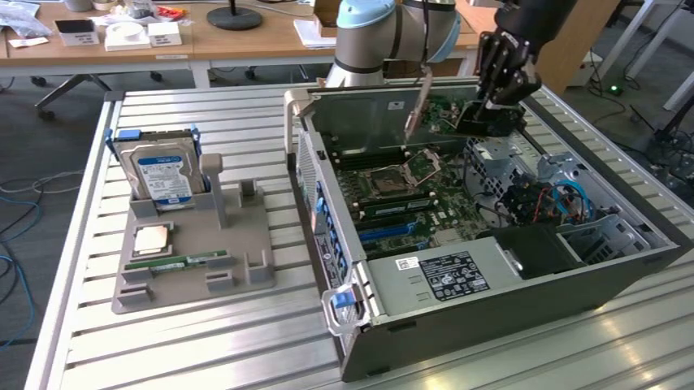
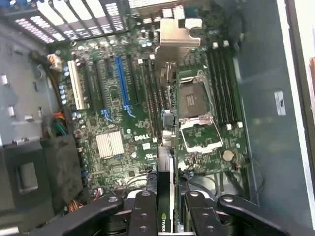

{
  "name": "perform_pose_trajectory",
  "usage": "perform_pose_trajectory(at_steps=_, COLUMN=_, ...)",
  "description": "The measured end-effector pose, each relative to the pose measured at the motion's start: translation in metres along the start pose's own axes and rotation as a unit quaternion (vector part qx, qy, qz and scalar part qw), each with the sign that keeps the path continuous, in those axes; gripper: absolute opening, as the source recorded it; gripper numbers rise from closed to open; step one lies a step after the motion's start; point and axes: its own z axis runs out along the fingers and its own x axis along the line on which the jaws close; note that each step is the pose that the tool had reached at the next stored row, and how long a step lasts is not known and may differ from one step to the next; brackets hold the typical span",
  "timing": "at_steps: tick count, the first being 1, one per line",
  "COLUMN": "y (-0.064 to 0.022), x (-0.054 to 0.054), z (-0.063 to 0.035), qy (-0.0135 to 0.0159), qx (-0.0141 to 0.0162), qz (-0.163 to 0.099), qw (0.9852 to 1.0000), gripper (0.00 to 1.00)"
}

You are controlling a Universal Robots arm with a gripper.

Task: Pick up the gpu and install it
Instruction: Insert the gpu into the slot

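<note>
**Black claw clamped on the gpu above the open case**

Black fingers of the claw (image 2: 167,202) are closed on the gpu (image 2: 166,162), pinching the thin card edge-on, so it is firmly held and not yet seated. In the exterior view the card's pale bracket (image 1: 418,99) hangs off the claw toward that view's left, clear above the motherboard (image 2: 142,147) inside the computer case (image 1: 456,325).

The step in hand looks like lining the card up over an expansion slot. Done well, the card's long edge would run parallel with the slot, the bracket end would face the case's vented rear wall (image 2: 74,19), and the card would stay upright, not tilted. From the wrist view it lies over the dark slots between the blue slot (image 2: 121,81) and the processor socket (image 2: 194,115); which slot it is meant for I cannot tell.

The socket, with its metal frame raised, sits just beside the card's line and seems the closest thing to catch on. A silver heatsink (image 2: 109,144) and a white slot (image 2: 74,91) lie further off, and a tangle of cables (image 1: 542,199) fills the case's other end.

Well apart on the slatted table (image 1: 217,341), a grey holder (image 1: 233,244) carries a hard drive (image 1: 162,175), a processor chip (image 1: 149,238) and a green memory stick (image 1: 179,262).
</note>
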Motion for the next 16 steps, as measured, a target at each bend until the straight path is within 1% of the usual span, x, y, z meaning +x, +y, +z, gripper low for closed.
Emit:
perform_pose_trajectory(at_steps=2, y=0.0, x=0.0, z=0.0003, qy=0.0008, qx=-0.0004, qz=-0.017, qw=0.9998, gripper=0.26)
perform_pose_trajectory(at_steps=4, y=-0.0001, x=0.0, z=0.0006, qy=0.0016, qx=-0.0008, qz=-0.035, qw=0.9994, gripper=0.26)
perform_pose_trajectory(at_steps=6, y=-0.0001, x=0.0, z=0.0009, qy=0.0023, qx=-0.0013, qz=-0.053, qw=0.9986, gripper=0.26)
perform_pose_trajectory(at_steps=9, y=-0.0001, x=0.0, z=0.0013, qy=0.0035, qx=-0.0019, qz=-0.077, qw=0.997, gripper=0.26)
perform_pose_trajectory(at_steps=10, y=-0.0001, x=0.0001, z=0.0013, qy=0.0037, qx=-0.002, qz=-0.082, qw=0.9966, gripper=0.26)
perform_pose_trajectory(at_steps=14, y=-0.0001, x=0.0, z=0.0014, qy=0.0038, qx=-0.002, qz=-0.084, qw=0.9965, gripper=0.26)
perform_pose_trajectory(at_steps=16, y=0.0, x=0.0, z=0.0022, qy=0.0036, qx=-0.0002, qz=-0.086, qw=0.9963, gripper=0.26)
